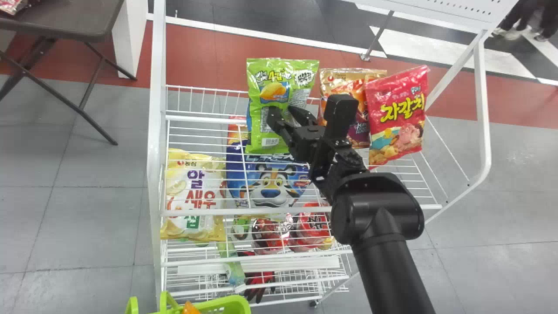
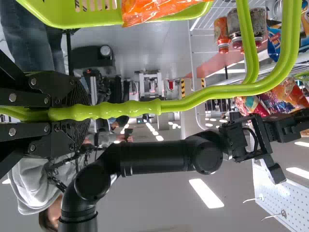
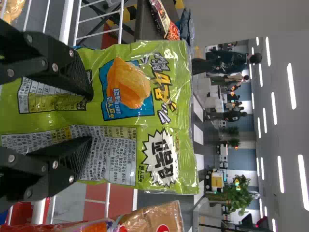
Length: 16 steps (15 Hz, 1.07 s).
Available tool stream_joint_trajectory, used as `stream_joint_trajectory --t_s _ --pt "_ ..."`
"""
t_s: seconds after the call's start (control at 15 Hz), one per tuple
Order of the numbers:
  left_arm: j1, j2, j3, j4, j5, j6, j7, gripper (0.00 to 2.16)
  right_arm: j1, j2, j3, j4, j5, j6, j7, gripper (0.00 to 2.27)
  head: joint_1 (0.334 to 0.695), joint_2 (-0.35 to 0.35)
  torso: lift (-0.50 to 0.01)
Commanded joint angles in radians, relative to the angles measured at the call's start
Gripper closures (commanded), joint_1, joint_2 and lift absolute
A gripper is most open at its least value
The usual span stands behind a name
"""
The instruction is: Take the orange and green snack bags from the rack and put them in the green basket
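I see the white wire rack (image 1: 155, 131) at the centre of my head view. The green basket (image 1: 229, 304) is at seven o'clock. The green snack bag (image 1: 283, 93) is upright at the rack, at twelve o'clock. My right gripper (image 1: 282, 110) is at this bag, its two fingers apart. My left gripper (image 2: 87, 115) is clamped on the basket handle (image 2: 130, 108). Inside the basket there is an orange package (image 1: 190, 308).

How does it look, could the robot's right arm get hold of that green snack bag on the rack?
Probably yes: the right gripper is right at the green snack bag, its fingers apart, and nothing seems to stand between them and it. The red bag is off to the side.
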Motion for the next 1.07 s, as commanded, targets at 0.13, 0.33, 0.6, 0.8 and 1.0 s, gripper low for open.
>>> stream_joint_trajectory --t_s 0.13,0.33,0.6,0.8,1.0 --pt "0.003 -0.002 -0.001 -0.006 0.000 0.000 0.001 2.02 0.057 -0.001 -0.010 -0.047 -0.037 -0.028 0.009 2.25 0.695 -0.319 0.000" --pt "0.005 -0.002 -0.004 -0.009 -0.001 0.000 0.001 2.02 0.142 -0.001 -0.037 -0.192 -0.080 -0.019 0.006 2.25 0.695 -0.327 0.000" --pt "0.002 -0.003 -0.007 -0.007 -0.001 0.000 0.007 2.02 0.295 -0.009 -0.100 -0.511 -0.177 0.135 0.008 2.25 0.695 -0.346 0.000" --pt "-0.006 -0.005 -0.007 -0.003 0.000 0.000 0.010 2.02 0.412 -0.008 -0.169 -0.781 -0.274 0.457 0.003 2.25 0.695 -0.350 0.000" --pt "-0.009 -0.005 -0.008 0.000 0.000 0.000 0.014 2.02 0.484 -0.005 -0.249 -0.964 -0.386 0.806 -0.003 2.25 0.695 -0.350 0.000"
